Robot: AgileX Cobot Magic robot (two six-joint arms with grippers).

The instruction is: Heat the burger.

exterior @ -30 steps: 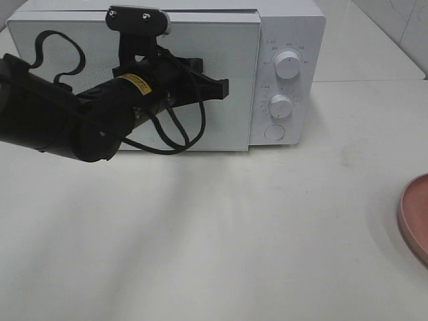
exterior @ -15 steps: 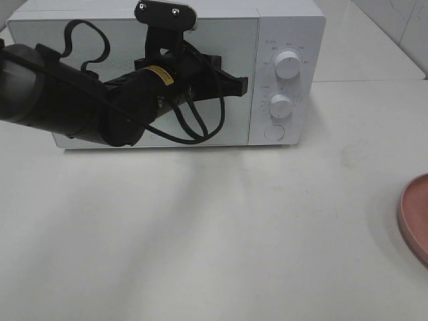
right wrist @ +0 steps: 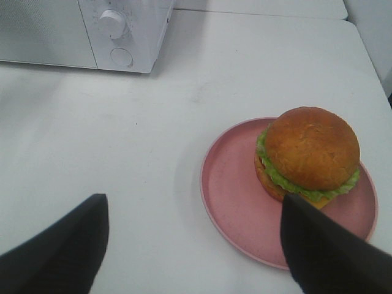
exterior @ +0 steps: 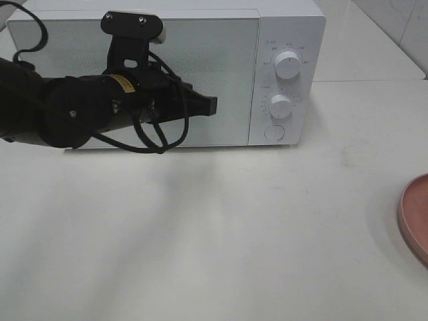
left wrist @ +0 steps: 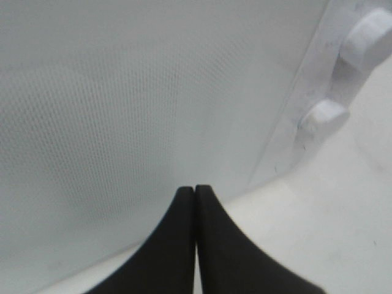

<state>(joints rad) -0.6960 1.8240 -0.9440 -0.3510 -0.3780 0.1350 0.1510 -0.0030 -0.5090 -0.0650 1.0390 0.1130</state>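
Observation:
The burger [right wrist: 309, 153], with its golden-brown bun and lettuce edge, sits on a pink plate [right wrist: 233, 190] in the right wrist view. My right gripper [right wrist: 193, 199] hangs open above the table beside the plate, one finger over the plate's near rim, holding nothing. The white microwave [exterior: 287, 27] stands at the back with its door [exterior: 227, 73] closed. My left gripper [exterior: 212, 105] is shut and empty, its tips just in front of the door. The left wrist view shows the shut gripper [left wrist: 195, 191] close to the mesh door [left wrist: 122, 92].
Two round knobs [exterior: 287, 64] [exterior: 281, 105] and a round button [exterior: 274, 132] sit on the microwave's right panel. Only the pink plate's rim [exterior: 414, 214] shows at the right edge of the high view. A table seam runs behind the microwave's right side.
The microwave door stood slightly ajar a second ago and is now flush. My left gripper swung right along the door, then drew back to the left and lower.

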